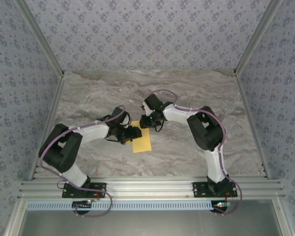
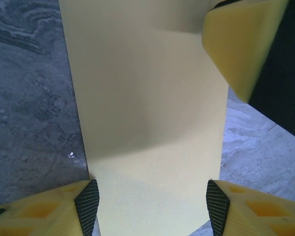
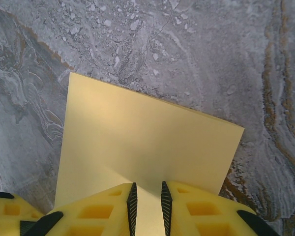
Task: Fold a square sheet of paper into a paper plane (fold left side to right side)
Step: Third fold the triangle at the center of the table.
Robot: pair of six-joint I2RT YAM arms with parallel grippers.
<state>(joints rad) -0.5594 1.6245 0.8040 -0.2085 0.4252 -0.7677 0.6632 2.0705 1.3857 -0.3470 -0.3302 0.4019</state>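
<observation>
At ctr of table both arms bend inward over the square sheet of paper; left gripper jaws wide apart astride it, right gripper nearly closed, grip unclear.

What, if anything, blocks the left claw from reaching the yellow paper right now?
Likely nothing, so yes: the left claw hangs open over the paper, whose near end is bare; the right claw sits at the far end.
</observation>
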